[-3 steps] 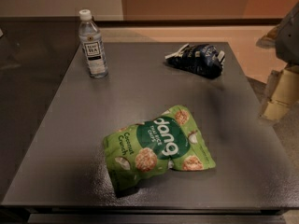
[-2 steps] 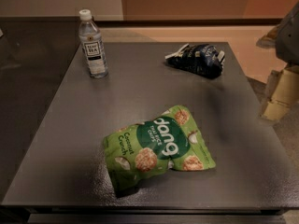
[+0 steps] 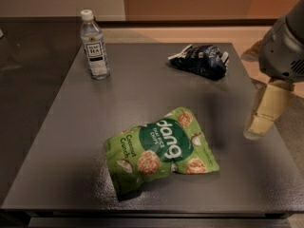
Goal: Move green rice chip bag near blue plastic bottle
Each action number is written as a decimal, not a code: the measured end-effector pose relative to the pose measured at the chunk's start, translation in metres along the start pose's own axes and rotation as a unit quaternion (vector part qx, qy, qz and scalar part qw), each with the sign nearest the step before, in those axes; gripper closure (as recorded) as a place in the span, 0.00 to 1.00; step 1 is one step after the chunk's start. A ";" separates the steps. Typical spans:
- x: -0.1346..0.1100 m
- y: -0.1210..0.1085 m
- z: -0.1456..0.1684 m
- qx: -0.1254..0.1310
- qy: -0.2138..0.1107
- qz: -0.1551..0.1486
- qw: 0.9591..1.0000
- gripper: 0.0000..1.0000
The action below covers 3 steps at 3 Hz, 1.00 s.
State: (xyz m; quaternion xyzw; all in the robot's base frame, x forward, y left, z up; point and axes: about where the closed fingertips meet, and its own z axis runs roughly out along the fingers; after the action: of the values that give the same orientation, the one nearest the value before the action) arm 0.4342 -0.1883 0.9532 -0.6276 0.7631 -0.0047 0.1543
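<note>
Dark grey table (image 3: pixel 76 127) fills most of the frame, matte, with a soft sheen near the lower middle. Beyond its far edge a tan wall (image 3: pixel 190 1) runs across the top, paler at upper left.

Green bag (image 3: pixel 160 150): lower centre of the frame, lying flat on the table, face up, slightly crumpled. Long axis runs from lower left to upper right. White "dang" lettering on a dark green circle reads downward, turned nearly on end. "Coconut Crunch" sits toward the left end. Rice-chip pictures along the lower side.

Bottle (image 3: pixel 94 45): upper left, upright on the table near the far left corner. White cap on, white label with dark text facing the camera, clear body with a bluish cast. Well apart from the green bag, bare table between them.

Navy bag (image 3: pixel 199 60): upper right of centre, near the far edge, lying down, crumpled, dark with white markings. Well apart from both bottle and green bag.

Gripper (image 3: pixel 260 122): right edge of the frame, pale tan, slanting down to the lower left from a grey arm housing (image 3: pixel 285 42). It sits at the table's right edge, to the right of the green bag and apart from it, lower in the frame than the navy bag. It touches none of the three items. It is open.
</note>
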 end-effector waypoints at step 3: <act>-0.089 0.056 0.082 -0.107 -0.076 -0.101 0.986 0.00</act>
State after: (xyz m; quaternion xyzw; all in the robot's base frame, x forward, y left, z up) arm 0.4154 -0.0754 0.8840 -0.7128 0.6780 0.1088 0.1429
